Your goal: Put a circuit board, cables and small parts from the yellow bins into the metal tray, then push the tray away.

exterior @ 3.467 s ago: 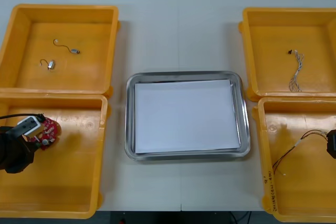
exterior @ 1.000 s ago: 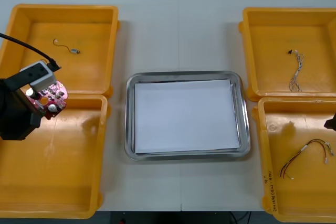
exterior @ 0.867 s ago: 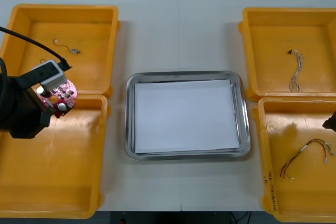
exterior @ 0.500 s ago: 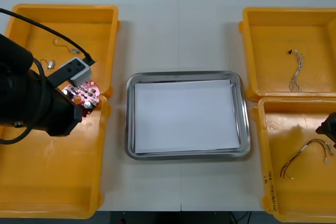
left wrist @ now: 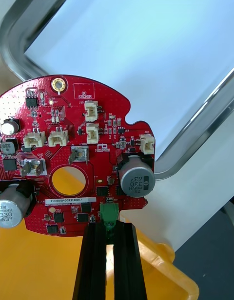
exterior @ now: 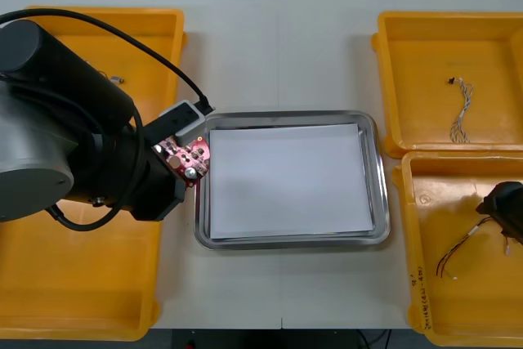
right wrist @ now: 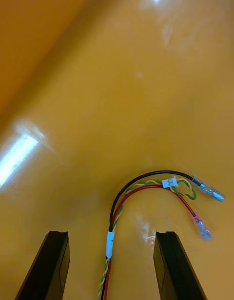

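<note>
Item: round red circuit board (left wrist: 73,134), light, stiff, fragile. Your left gripper (left wrist: 110,229) clamps its edge over the metal tray (exterior: 286,116) rim; right gripper (right wrist: 111,236) released above red and yellow cable (right wrist: 146,187).

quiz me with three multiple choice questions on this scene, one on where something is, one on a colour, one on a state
1. Where is the round red circuit board?
A) over the left rim of the shiny metal tray
B) lying in a far yellow bin
C) on the bare table

2. What colour is the tray's inside?
A) red
B) black
C) white

3. How is the right pincer above the red and yellow cable?
A) shut on the cable
B) open
C) shut on nothing

Answers:
1 A: the left pincer holds it at the tray's left edge.
2 C: it shows white within the shiny rim.
3 B: its fingers stand apart, the cable between them.
</note>
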You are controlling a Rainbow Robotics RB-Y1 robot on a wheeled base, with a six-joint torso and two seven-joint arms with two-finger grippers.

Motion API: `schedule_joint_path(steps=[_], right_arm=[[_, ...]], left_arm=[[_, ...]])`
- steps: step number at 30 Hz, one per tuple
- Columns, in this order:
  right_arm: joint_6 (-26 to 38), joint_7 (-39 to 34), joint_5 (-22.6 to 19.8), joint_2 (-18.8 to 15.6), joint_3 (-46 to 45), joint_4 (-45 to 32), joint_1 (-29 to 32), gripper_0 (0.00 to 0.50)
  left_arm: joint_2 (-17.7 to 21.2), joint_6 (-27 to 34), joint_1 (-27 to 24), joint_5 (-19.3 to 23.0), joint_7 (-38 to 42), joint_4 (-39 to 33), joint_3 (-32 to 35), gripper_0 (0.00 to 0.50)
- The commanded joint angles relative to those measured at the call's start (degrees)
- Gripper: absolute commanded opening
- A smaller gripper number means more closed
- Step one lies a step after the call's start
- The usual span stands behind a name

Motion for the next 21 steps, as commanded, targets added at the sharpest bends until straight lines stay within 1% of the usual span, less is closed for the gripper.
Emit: schedule_joint_path(steps=[1, 5, 10, 13, 19, 20, 21], right_arm=[[-1.7, -1.9, 0.8, 1.0, 2.5, 1.0, -1.0, 0.5], [-3.0, -2.2, 1.1, 1.2, 4.0, 2.0, -1.0, 0.5], [-3.0, -2.4, 1.8, 1.3, 4.7, 2.3, -1.0, 0.5], [-3.0, -2.5, 2.2, 1.3, 5.5, 2.7, -1.0, 0.5], [-3.0, -2.5, 3.0, 1.4, 6.9, 2.7, -0.9, 0.5], [-3.0, -2.6, 3.3, 1.4, 7.2, 2.7, -0.9, 0.49], [-3.0, -2.6, 3.3, 1.4, 7.3, 2.7, -0.9, 0.458]], left_arm=[[-3.6, 0.4, -5.4, -1.5, 4.9, 1.7, -4.3, 0.0], [-5.5, 0.4, -7.0, -3.5, 5.4, 3.0, -7.5, 0.0], [-8.1, 0.4, -8.6, -6.2, 6.0, 5.8, -11.6, 0.0], [-8.6, 0.1, -9.3, -7.6, 6.1, 7.3, -14.3, 0.0], [-9.0, -4.1, -9.5, -10.2, 7.1, 9.0, -19.0, 0.0], [-9.2, -4.5, -9.6, -10.3, 7.3, 9.5, -19.5, 0.0], [-9.3, -4.7, -9.6, -10.4, 7.4, 9.7, -19.8, 0.0]])
